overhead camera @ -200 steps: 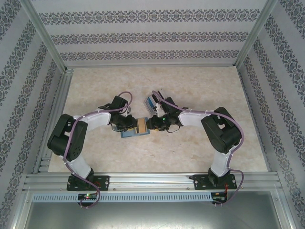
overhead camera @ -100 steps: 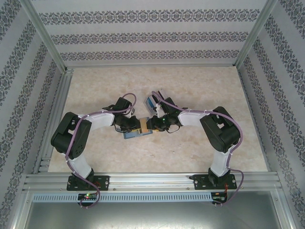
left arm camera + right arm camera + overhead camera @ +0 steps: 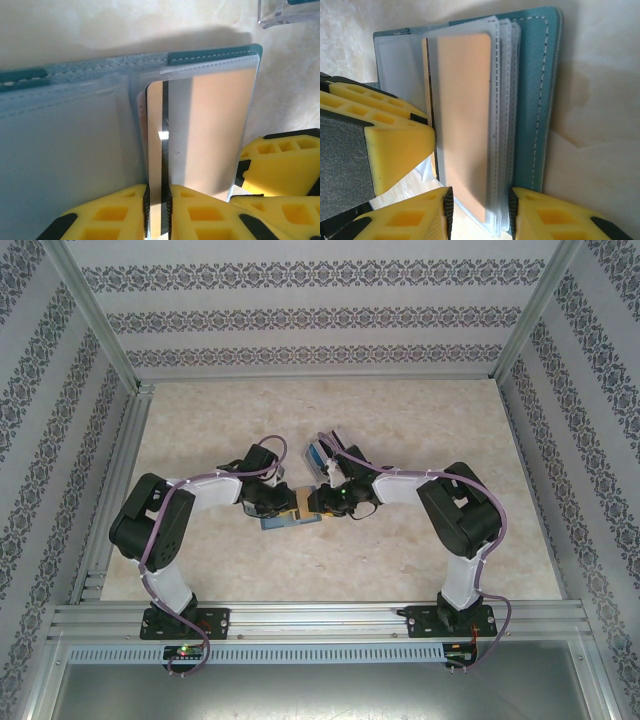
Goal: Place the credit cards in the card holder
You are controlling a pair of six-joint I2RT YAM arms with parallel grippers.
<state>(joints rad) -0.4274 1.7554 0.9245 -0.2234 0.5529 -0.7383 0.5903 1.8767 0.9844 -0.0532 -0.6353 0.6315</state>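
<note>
Midway between the left and right edges of the desk (image 3: 200,430), the right gripper (image 3: 480,205) clamps its jaws on the card holder's (image 3: 540,100) clear sleeves (image 3: 502,125), apparently to steady a pocket, while the left gripper's (image 3: 157,210) jaws pinch the tan-orange credit card (image 3: 215,130), which sits partway inside it.

The table (image 3: 200,570) — pale and marbled — carries an open teal card holder (image 3: 280,524) near its middle. Just beyond it, toward the far edge, sits a clear plastic box (image 3: 318,452).

Left fingers (image 3: 107,217) narrow (right fingers (image 3: 407,222) wider)
</note>
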